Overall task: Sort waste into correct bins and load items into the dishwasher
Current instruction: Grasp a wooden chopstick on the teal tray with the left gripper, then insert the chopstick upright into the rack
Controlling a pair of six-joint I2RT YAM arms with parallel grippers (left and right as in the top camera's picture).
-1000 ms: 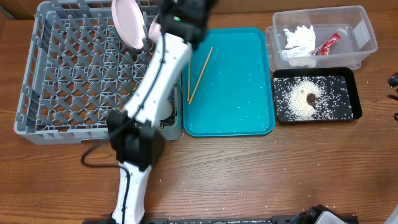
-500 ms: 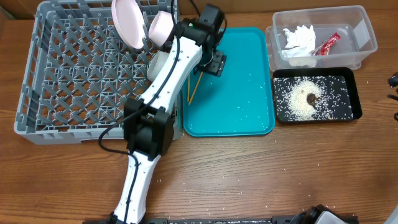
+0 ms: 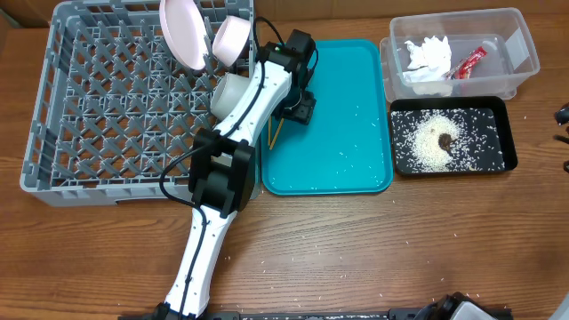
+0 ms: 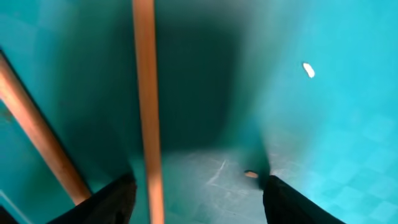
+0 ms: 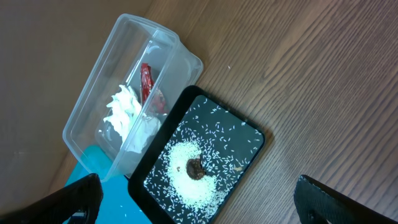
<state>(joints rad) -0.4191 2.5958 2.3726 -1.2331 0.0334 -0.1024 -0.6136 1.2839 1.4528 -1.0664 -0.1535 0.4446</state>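
Two wooden chopsticks (image 3: 272, 135) lie on the teal tray (image 3: 347, 133) near its left edge. My left gripper (image 3: 299, 108) is low over them, open. In the left wrist view one chopstick (image 4: 146, 93) runs between the spread fingers (image 4: 199, 202) and the other (image 4: 37, 137) lies just outside the left finger. A pale plate (image 3: 182, 31), a bowl (image 3: 229, 37) and a white cup (image 3: 229, 93) stand in the grey rack (image 3: 80, 107). My right gripper (image 5: 199, 205) is open and empty high over the table, to the right of the black tray (image 5: 249, 134).
The clear tub (image 3: 516, 53) holds a crumpled napkin (image 3: 425, 55) and a red wrapper (image 3: 468, 62). The black tray (image 3: 507, 133) holds rice (image 3: 427, 147) and a brown scrap (image 3: 444, 140). Loose rice grains dot the teal tray and the wooden table.
My left arm swung from over the rack's right edge onto the teal tray and came down over the chopsticks. The right side has not changed.
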